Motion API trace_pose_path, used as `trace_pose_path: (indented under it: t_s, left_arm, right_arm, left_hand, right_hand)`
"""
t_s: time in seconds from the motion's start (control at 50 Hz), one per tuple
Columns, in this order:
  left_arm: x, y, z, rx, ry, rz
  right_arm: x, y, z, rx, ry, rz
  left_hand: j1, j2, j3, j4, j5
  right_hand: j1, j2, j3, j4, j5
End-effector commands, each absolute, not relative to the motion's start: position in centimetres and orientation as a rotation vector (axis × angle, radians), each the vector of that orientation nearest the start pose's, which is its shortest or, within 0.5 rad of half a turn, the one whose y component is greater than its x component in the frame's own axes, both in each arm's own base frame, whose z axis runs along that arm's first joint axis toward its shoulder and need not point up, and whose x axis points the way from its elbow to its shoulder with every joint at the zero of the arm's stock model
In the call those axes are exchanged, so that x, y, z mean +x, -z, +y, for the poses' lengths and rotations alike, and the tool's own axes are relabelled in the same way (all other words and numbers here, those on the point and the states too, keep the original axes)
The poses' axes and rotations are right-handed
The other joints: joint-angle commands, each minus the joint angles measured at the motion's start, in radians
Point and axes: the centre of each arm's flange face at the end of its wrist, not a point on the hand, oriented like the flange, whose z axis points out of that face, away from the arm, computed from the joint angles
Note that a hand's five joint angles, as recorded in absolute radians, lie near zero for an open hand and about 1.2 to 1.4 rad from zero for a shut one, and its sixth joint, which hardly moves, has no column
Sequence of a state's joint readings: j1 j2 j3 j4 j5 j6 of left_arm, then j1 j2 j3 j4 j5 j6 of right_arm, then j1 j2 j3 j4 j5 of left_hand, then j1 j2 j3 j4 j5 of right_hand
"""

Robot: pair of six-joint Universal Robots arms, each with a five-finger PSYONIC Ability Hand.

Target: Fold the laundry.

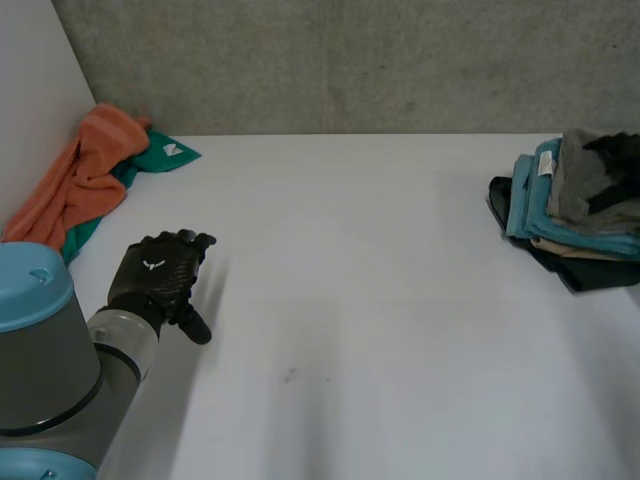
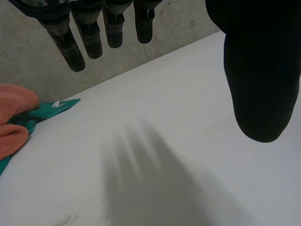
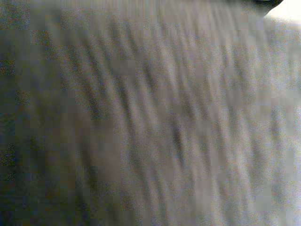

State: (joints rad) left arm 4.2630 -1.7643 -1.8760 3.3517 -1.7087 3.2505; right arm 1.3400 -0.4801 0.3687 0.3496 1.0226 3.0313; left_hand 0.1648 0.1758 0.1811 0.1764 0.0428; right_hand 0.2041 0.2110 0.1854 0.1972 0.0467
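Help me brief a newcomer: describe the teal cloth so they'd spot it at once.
Go to the white table's far left corner. There the teal cloth lies partly under the orange cloth, one flat corner poking out onto the table. Unlike its orange neighbour, it is teal and carries a small white tag on that corner.

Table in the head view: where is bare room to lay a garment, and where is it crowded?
The wide middle of the table is bare, between the left hand and the stack of folded clothes. Crowded: the far left corner with the orange cloth and teal cloth.
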Motion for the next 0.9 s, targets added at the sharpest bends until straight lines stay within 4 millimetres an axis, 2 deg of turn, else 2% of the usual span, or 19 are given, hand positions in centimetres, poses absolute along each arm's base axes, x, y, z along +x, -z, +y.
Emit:
trace_pose_path:
  t_s: [0.02,0.04,0.06,0.12,0.14,0.22,0.32,0.4,0.42,0.48,0.52,0.56,0.62,0.64,0.66,0.74,0.8,0.82,0.9]
  left_arm:
    - [-23.6,-18.1,-21.6,0.587,1.935,2.526]
    - [-23.6,-18.1,-21.6,0.588,1.933,2.527]
    - [-23.6,-18.1,-21.6,0.588,1.933,2.527]
    - [-23.6,-18.1,-21.5,0.591,1.935,2.525]
    - [-23.6,-18.1,-21.5,0.589,1.936,2.526]
    - [-23.6,-18.4,-21.5,0.587,1.946,2.520]
    - [-23.6,-19.2,-21.4,0.578,1.984,2.499]
    - [-23.5,-20.5,-21.3,0.563,2.047,2.463]
    - [-23.5,-21.0,-21.3,0.559,2.068,2.451]
    - [-23.4,-22.7,-21.3,0.537,2.144,2.399]
    - [-23.1,-24.3,-21.4,0.508,2.209,2.346]
    - [-22.9,-25.3,-21.4,0.487,2.248,2.311]
    - [-22.1,-27.1,-21.6,0.437,2.305,2.249]
    - [-22.0,-27.5,-21.7,0.423,2.319,2.233]
    - [-21.7,-28.0,-21.8,0.406,2.333,2.215]
    - [-21.3,-28.1,-22.0,0.407,2.312,2.231]
    - [-21.1,-27.8,-22.1,0.415,2.285,2.256]
    - [-21.0,-27.4,-22.2,0.423,2.263,2.278]
    - [-21.0,-26.6,-22.1,0.430,2.238,2.317]
  right_arm:
    - [6.7,-26.5,-50.2,-0.417,2.040,2.134]
    - [6.7,-27.5,-49.9,-0.423,2.069,2.118]
    - [6.9,-29.5,-49.4,-0.432,2.127,2.087]
    - [7.5,-32.1,-48.6,-0.444,2.203,2.040]
    - [8.0,-33.6,-47.9,-0.452,2.243,2.011]
    - [9.9,-35.8,-46.1,-0.471,2.271,1.976]
    - [10.7,-36.1,-44.0,-0.445,2.246,2.015]
    - [11.5,-36.8,-41.4,-0.393,2.297,1.989]
    - [12.4,-37.4,-39.8,-0.394,2.335,1.946]
    - [13.8,-37.7,-37.5,-0.386,2.371,1.888]
    - [14.6,-38.2,-35.2,-0.352,2.419,1.849]
    - [14.9,-37.7,-33.7,-0.320,2.410,1.870]
    - [16.6,-35.9,-30.9,-0.305,2.331,1.927]
    - [17.5,-35.1,-30.2,-0.322,2.294,1.943]
    - [19.5,-33.7,-28.6,-0.381,2.221,1.957]
    - [23.8,-30.5,-24.5,-0.519,2.039,1.981]
    - [25.5,-28.1,-23.0,-0.591,1.942,2.023]
    - [26.2,-26.2,-22.4,-0.636,1.883,2.071]
    - [26.6,-22.9,-22.7,-0.666,1.831,2.161]
  left_hand:
    - [0.025,0.014,0.009,0.014,-0.027]
    - [0.025,0.014,0.009,0.014,-0.027]
    - [0.025,0.014,0.009,0.014,-0.027]
    - [0.025,0.014,0.009,0.014,-0.027]
    - [0.025,0.014,0.009,0.014,-0.027]
    - [0.025,0.014,0.009,0.014,-0.027]
    - [0.025,0.014,0.009,0.014,-0.027]
    - [0.019,0.008,0.003,0.008,-0.033]
    - [0.016,0.005,0.000,0.005,-0.036]
    - [0.011,0.000,-0.006,-0.001,-0.042]
    - [0.011,0.000,-0.006,-0.001,-0.042]
    - [0.011,0.000,-0.006,-0.001,-0.042]
    - [0.011,0.000,-0.006,-0.001,-0.042]
    - [0.011,0.000,-0.006,-0.001,-0.042]
    - [0.011,0.000,-0.006,-0.001,-0.042]
    - [0.011,0.000,-0.006,-0.001,-0.042]
    - [0.011,0.000,-0.006,-0.001,-0.042]
    - [0.011,0.000,-0.006,-0.001,-0.042]
    - [0.011,0.000,-0.006,-0.001,-0.042]
  right_hand:
    - [-0.030,-0.036,-0.011,-0.023,-0.047]
    - [-0.030,-0.036,-0.011,-0.023,-0.047]
    - [-0.030,-0.036,-0.011,-0.023,-0.047]
    - [-0.030,-0.036,-0.011,-0.023,-0.047]
    - [-0.030,-0.036,-0.011,-0.023,-0.047]
    - [-0.030,-0.036,-0.011,-0.023,-0.047]
    - [-0.030,-0.036,-0.011,-0.023,-0.047]
    - [-0.030,-0.036,-0.011,-0.023,-0.047]
    - [-0.030,-0.036,-0.011,-0.023,-0.047]
    - [-0.030,-0.036,-0.011,-0.023,-0.047]
    - [-0.030,-0.036,-0.011,-0.023,-0.047]
    - [-0.030,-0.036,-0.011,-0.023,-0.047]
    - [-0.030,-0.036,-0.011,-0.023,-0.047]
    - [-0.030,-0.036,-0.011,-0.023,-0.047]
    - [-0.030,-0.036,-0.011,-0.023,-0.047]
    - [-0.030,-0.036,-0.011,-0.023,-0.047]
    - [-0.030,-0.036,-0.011,-0.023,-0.047]
    - [-0.030,-0.036,-0.011,-0.023,-0.047]
    - [-0.030,-0.036,-0.011,-0.023,-0.047]
